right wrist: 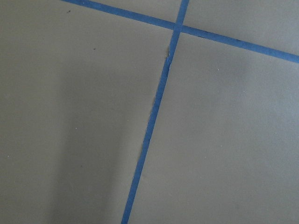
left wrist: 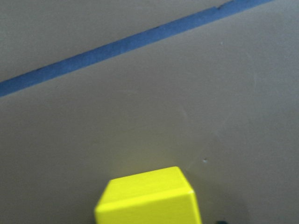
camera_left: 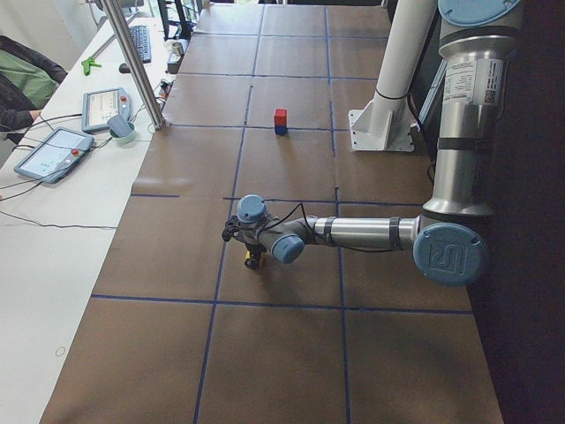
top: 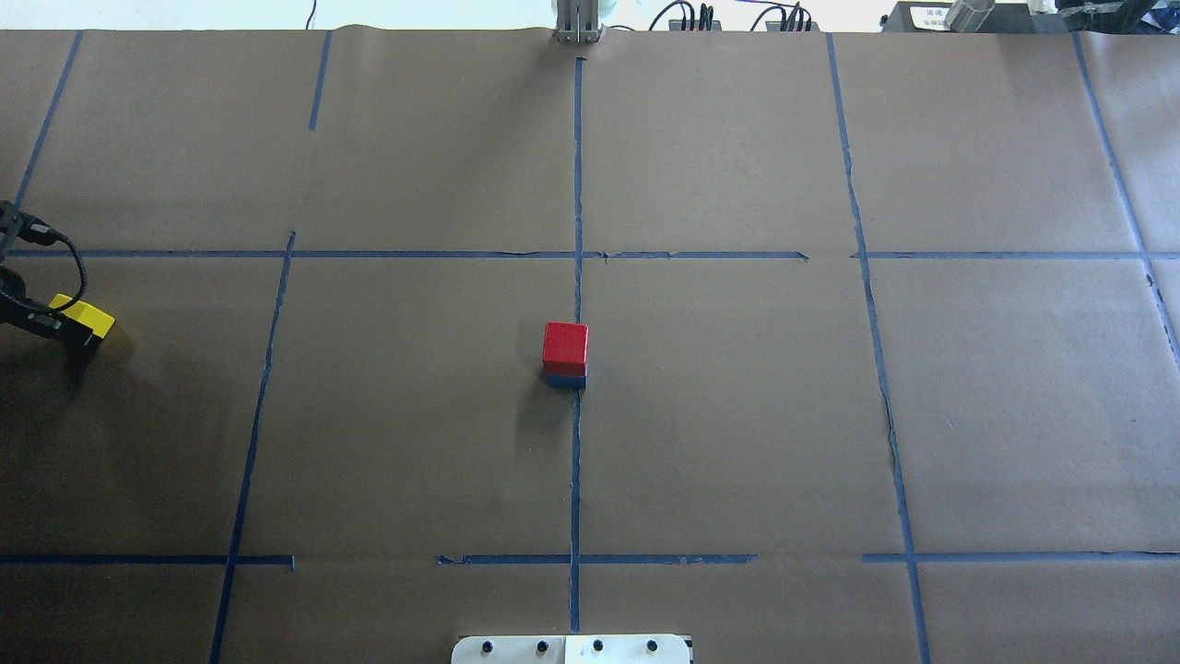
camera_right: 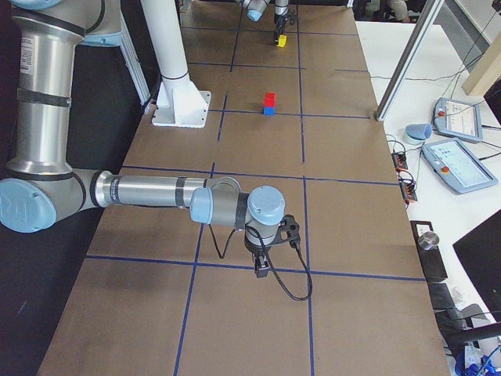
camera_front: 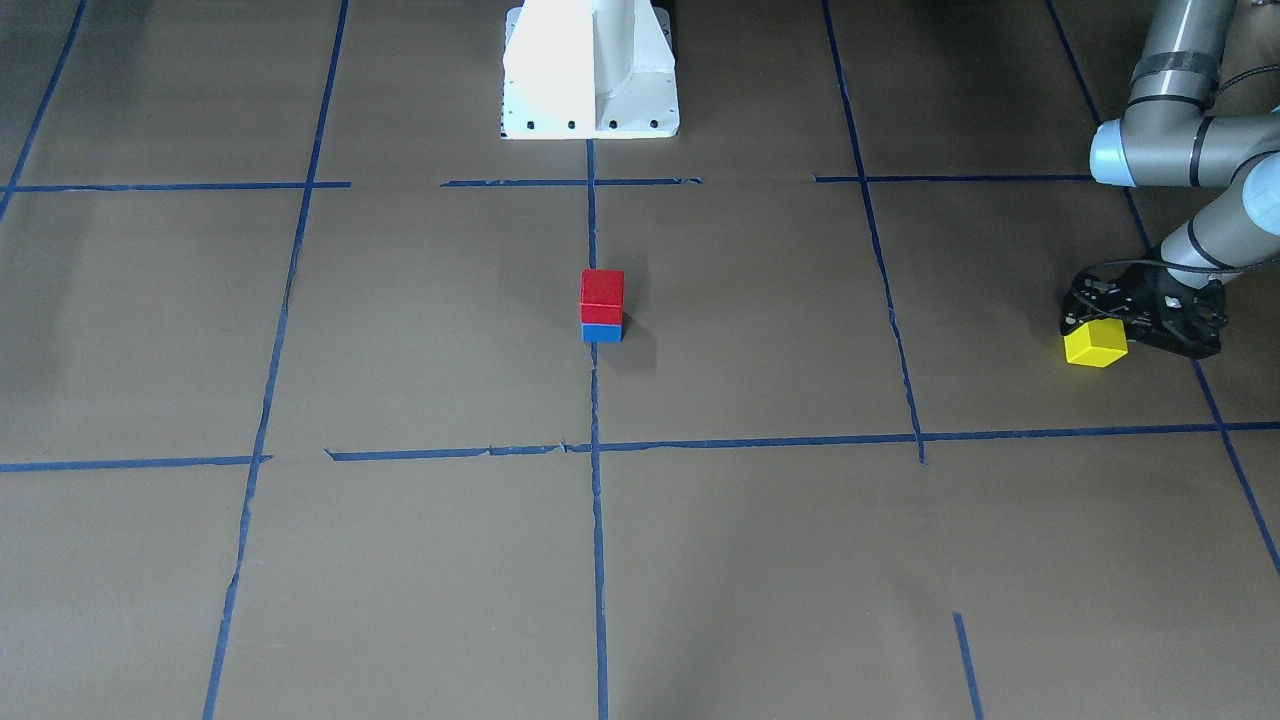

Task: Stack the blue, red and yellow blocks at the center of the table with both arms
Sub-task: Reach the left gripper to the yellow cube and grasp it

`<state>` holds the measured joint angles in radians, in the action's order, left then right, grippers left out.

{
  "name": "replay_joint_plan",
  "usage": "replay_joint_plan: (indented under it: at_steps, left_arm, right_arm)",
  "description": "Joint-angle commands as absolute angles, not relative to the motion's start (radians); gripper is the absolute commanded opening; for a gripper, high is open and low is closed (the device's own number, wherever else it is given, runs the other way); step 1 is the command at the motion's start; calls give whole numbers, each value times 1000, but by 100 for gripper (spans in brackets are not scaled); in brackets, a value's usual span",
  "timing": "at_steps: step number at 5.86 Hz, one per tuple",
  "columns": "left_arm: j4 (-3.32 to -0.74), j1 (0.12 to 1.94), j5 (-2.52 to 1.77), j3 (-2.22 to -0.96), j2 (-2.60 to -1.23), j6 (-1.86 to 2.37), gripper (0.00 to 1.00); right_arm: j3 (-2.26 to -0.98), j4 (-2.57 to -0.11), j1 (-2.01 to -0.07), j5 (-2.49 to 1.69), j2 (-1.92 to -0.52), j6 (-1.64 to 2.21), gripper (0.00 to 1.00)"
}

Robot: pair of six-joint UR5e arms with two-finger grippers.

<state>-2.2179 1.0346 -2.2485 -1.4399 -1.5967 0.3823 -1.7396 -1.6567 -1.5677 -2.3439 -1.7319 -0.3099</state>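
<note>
Yellow block (left wrist: pixel 147 198) is not yet pinched in the closing left end effector (camera_front: pixel 1098 332), so next it must be gripped, lifted and set gently on red block (camera_front: pixel 602 288), atop blue block (camera_front: pixel 602 332).

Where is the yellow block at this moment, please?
In the overhead view the yellow block is at the far left edge of the table, at the left tool, far from the red block stacked on the blue block at centre.

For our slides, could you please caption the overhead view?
Red block stacked on blue block at table centre; left end effector at yellow block, far left.
</note>
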Motion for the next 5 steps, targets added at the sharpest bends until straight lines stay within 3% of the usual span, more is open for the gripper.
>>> replay_joint_plan:
  at_steps: [1, 3, 5]
  left_arm:
    - [-2207, 1034, -2250, -1468, -1644, 428, 6]
    - [-2142, 1008, -2250, -1567, -1739, 663, 6]
    - [-1821, 890, -2218, -1711, -1935, 902, 6]
  right_arm:
    - [-1740, -1657, -1568, -2344, -1732, -310, 100]
    - [-1741, -1657, -1568, -2344, -1732, -310, 100]
    - [-1741, -1657, -1568, -2342, -1730, -310, 100]
